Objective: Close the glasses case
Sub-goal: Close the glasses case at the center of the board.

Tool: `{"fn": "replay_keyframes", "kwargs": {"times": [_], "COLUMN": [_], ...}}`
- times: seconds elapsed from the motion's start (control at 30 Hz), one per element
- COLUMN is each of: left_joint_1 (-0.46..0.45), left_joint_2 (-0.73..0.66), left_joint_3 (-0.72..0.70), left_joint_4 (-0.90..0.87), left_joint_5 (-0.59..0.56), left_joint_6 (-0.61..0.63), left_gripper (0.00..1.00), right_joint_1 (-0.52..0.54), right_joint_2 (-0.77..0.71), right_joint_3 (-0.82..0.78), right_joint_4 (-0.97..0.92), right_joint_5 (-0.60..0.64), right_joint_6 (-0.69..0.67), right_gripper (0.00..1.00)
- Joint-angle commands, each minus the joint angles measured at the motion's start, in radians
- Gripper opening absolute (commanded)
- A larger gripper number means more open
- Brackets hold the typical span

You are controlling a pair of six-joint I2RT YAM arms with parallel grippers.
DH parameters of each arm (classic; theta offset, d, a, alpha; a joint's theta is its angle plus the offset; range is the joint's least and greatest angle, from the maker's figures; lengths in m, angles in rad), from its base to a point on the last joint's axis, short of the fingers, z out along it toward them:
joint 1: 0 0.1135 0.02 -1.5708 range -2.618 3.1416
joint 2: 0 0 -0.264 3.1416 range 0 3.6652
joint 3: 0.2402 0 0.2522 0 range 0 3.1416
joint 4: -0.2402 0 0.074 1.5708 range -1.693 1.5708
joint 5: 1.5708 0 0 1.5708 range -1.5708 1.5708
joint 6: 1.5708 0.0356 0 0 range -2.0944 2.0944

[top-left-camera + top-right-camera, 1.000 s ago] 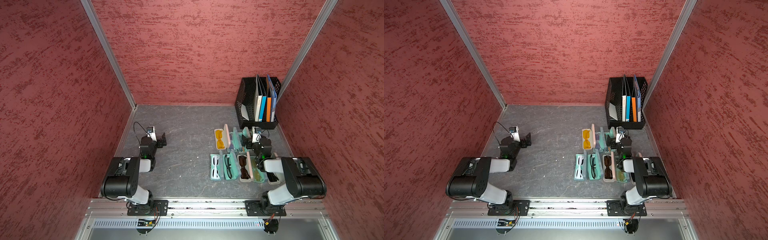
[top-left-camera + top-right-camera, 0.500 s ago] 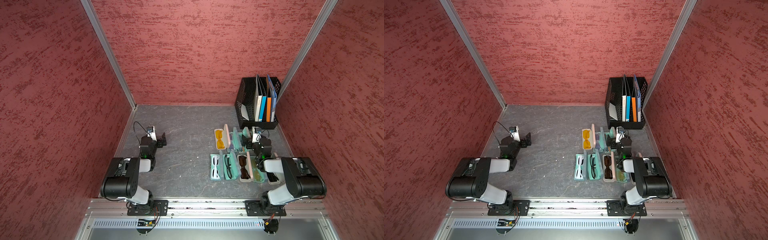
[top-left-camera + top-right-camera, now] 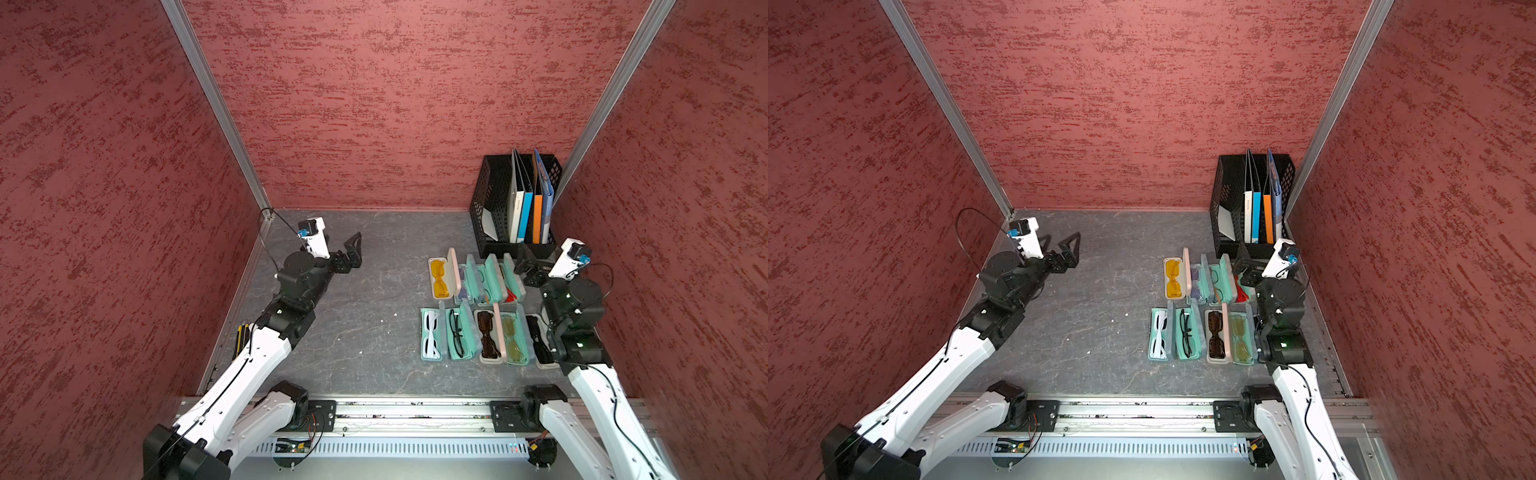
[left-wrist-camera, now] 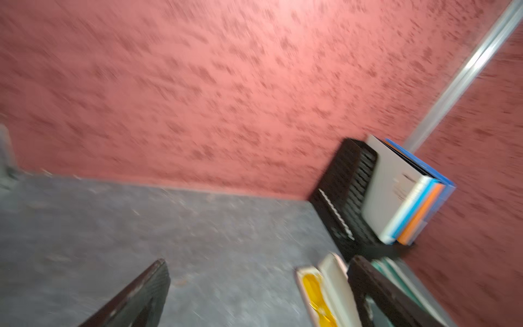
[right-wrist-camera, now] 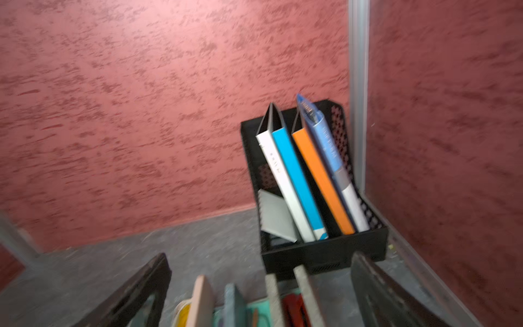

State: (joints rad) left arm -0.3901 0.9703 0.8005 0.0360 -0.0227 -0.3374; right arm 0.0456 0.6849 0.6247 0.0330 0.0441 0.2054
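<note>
Several open glasses cases lie in two rows on the right of the grey table. The back row starts with a cream case holding yellow glasses (image 3: 441,277) (image 3: 1174,277) (image 4: 322,294). The front row starts with a teal case holding white glasses (image 3: 432,334). My left gripper (image 3: 343,247) (image 4: 259,262) hangs open and empty over the bare left side, well apart from the cases. My right gripper (image 3: 538,254) (image 5: 260,257) is open and empty above the right end of the back row, whose upright lids (image 5: 202,300) show between its fingers.
A black mesh file rack (image 3: 494,208) (image 5: 322,260) with white, blue and orange folders stands in the back right corner, just behind the cases. Red walls close in three sides. A metal rail (image 3: 415,415) runs along the front edge.
Both arms have lifted out of their folded low pose, raising the grippers above the table. Both wrist views are blurred by motion. The jaws stay open and no case has moved.
</note>
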Motion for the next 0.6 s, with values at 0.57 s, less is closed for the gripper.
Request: {"fn": "replay_keyframes", "kwargs": {"times": [0.57], "left_joint_1": [-0.333], "left_joint_2": [0.482], "left_joint_3": [0.047], "left_joint_4": [-0.255], "left_joint_5": [0.515], "left_joint_6": [-0.421], "left_gripper": [0.77], "right_joint_1": [0.442], "right_joint_2": [0.068], "right_joint_3": [0.085], "right_joint_4": [-0.677], "right_joint_5": [-0.476], "right_joint_6": [0.410], "right_gripper": [0.99]}}
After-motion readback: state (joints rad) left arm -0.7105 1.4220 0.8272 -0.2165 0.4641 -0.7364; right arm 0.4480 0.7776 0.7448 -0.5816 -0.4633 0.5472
